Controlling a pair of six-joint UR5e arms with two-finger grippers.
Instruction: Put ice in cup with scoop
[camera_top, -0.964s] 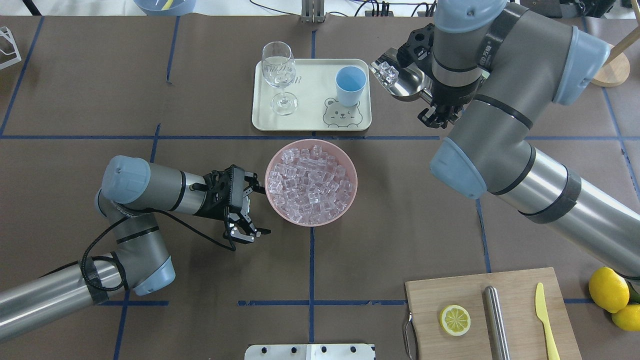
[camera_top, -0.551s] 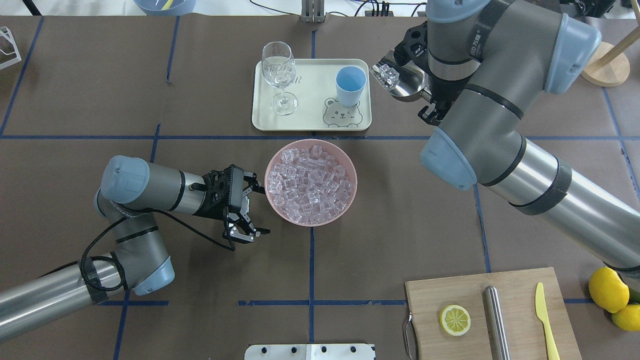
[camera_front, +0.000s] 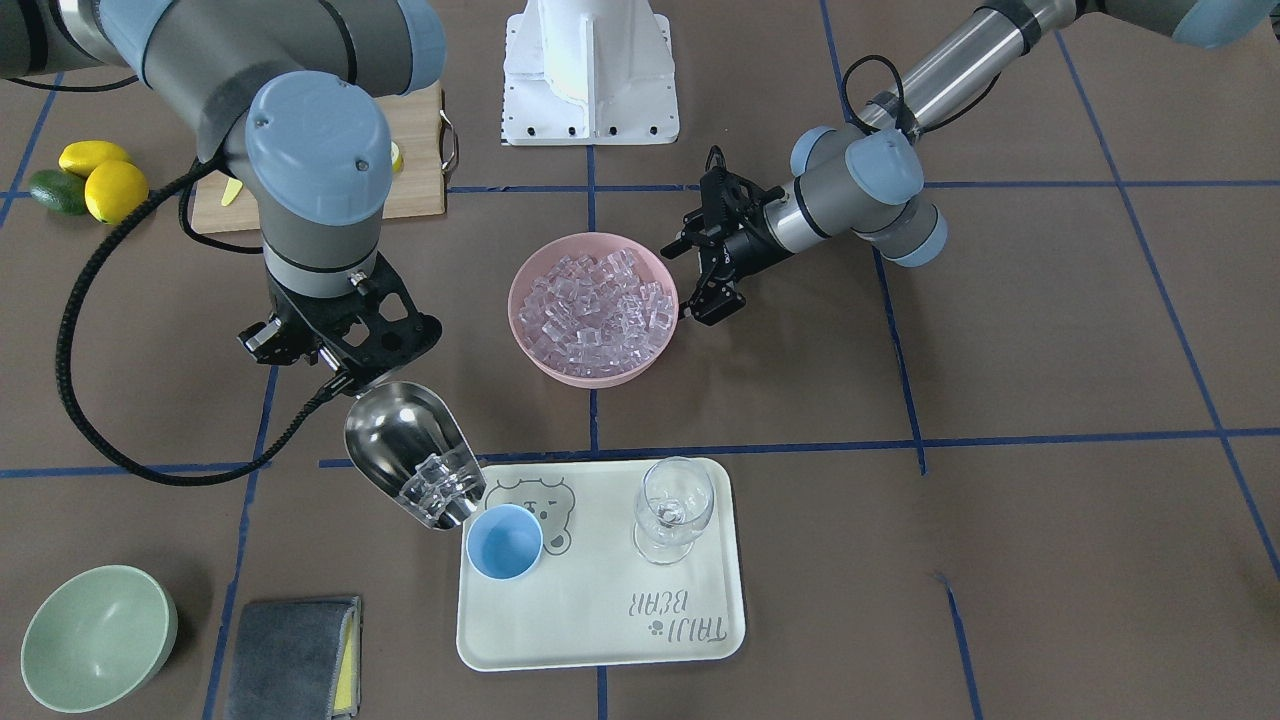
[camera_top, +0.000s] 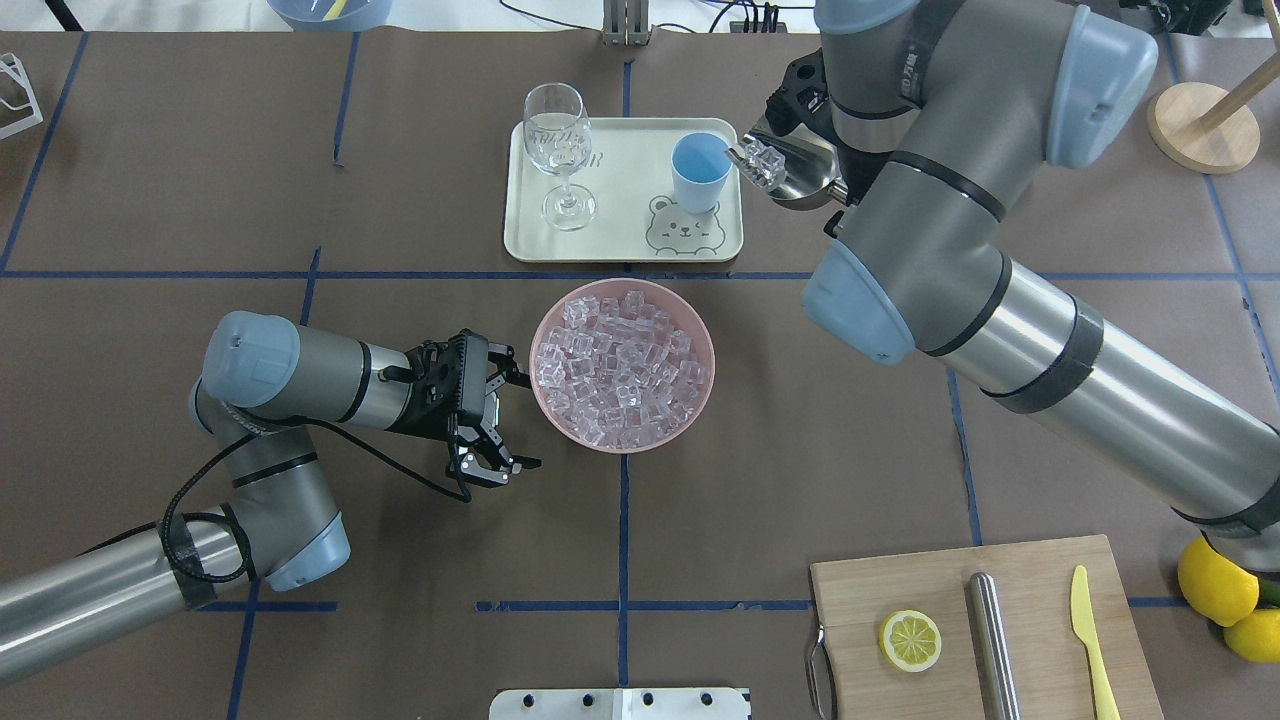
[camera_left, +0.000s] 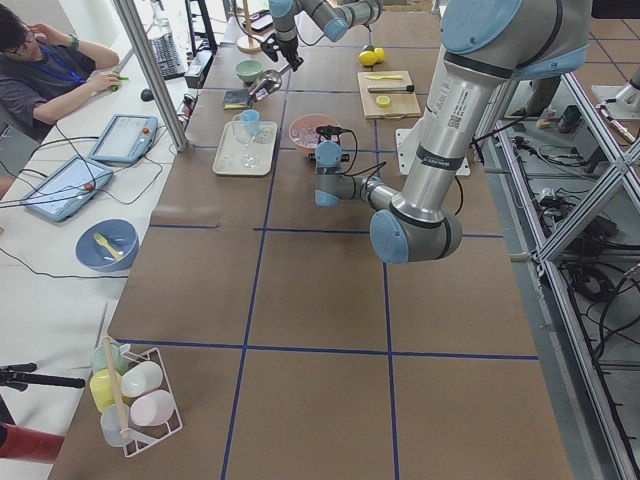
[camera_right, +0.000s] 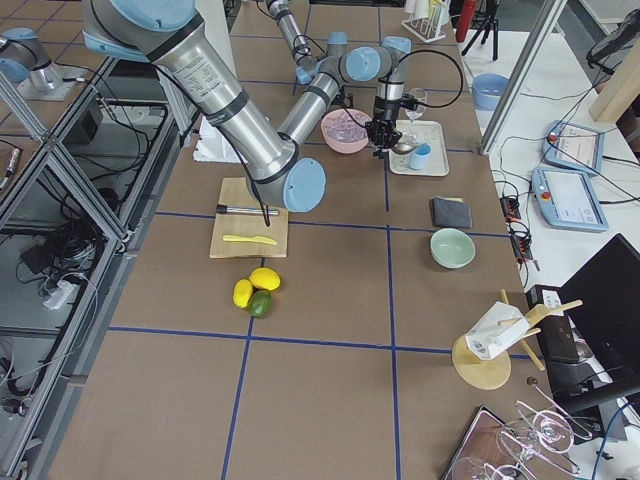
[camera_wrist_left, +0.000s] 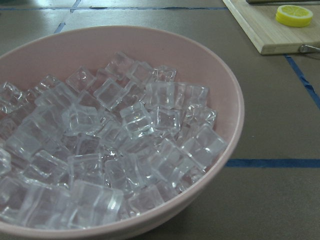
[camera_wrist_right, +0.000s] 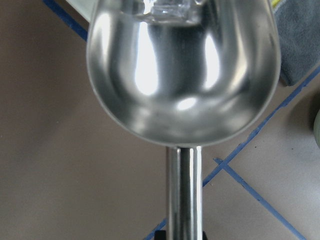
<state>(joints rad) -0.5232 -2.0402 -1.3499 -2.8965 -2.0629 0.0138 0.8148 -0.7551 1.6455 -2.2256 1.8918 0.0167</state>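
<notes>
Cream tray (camera_front: 600, 640), lettered "BEAR", carried the cup (camera_front: 505, 542). Right gripper (camera_front: 345, 378), clamped on the scoop (camera_front: 405, 440), held it tilted, ice (camera_front: 440, 488) at its lip beside the cup's rim. Left gripper (camera_front: 690, 280) stood spread by the pink bowl (camera_front: 522, 320).

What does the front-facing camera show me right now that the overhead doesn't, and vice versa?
Only front-facing: the scoop with its whole trough in view, ice cubes at its lip close by the cup, the right gripper clamped on its handle, a green bowl and a grey cloth. Only overhead: the steel cylinder on the cutting board and a wooden stand; there the right arm hides the scoop's handle. Both: the tray, the stemmed glass, the pink bowl of ice cubes and the open left gripper beside it.
</notes>
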